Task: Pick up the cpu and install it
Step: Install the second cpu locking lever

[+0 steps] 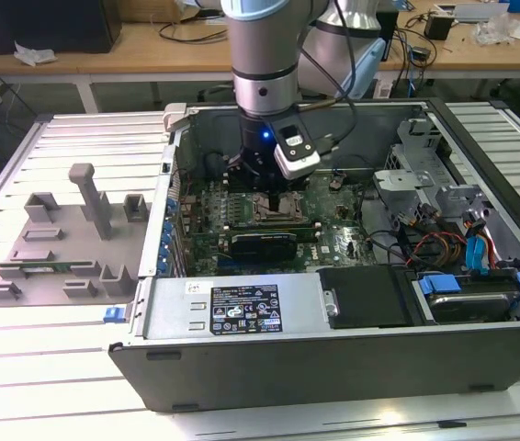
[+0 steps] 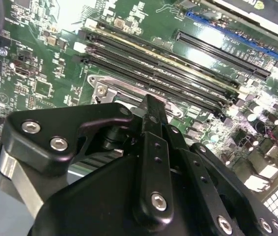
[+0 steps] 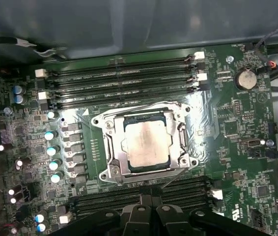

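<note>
In the exterior view the arm reaches down into an open computer case [image 1: 333, 312] that lies on a ribbed counter [image 1: 76, 138]. The gripper [image 1: 274, 188] hangs low over the green motherboard [image 1: 333, 234], and the arm's wrist and a camera block hide most of what lies under it.

In the first wrist view the cpu [image 3: 145, 142] lies flat in its socket [image 3: 144, 142] on the motherboard, silver top up, framed by the metal bracket. It sits between two banks of long black memory slots [image 3: 124, 81]. The gripper's black linkage [image 3: 149, 216] is cut off at the picture's edge, close beside the socket, and nothing can be seen touching the cpu.

In the second wrist view the gripper's body [image 2: 149, 167] blocks much of the board; only a corner of the socket bracket [image 2: 102, 88] peeks out past it. The gripper is fully shut and grips nothing.

On the counter toward the exterior view's left sits a grey fixture tray [image 1: 67, 243].
</note>
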`<state>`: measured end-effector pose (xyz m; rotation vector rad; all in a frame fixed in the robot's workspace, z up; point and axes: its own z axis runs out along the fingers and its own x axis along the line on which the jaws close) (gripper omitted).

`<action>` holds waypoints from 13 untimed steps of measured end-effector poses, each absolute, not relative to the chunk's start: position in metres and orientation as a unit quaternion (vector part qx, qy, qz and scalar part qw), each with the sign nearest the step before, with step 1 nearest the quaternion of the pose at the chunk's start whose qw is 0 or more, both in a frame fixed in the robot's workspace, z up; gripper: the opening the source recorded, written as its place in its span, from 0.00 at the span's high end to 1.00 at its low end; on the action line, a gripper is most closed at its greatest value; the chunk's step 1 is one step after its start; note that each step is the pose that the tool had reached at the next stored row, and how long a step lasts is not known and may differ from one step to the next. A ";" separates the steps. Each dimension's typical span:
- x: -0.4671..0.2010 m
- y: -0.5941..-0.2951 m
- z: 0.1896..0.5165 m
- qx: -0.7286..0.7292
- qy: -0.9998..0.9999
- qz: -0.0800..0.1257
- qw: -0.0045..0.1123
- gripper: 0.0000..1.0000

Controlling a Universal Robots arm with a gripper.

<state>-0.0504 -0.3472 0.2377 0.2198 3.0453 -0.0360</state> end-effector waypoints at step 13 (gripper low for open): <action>-0.061 -0.358 0.232 0.053 0.998 -0.011 0.044 0.89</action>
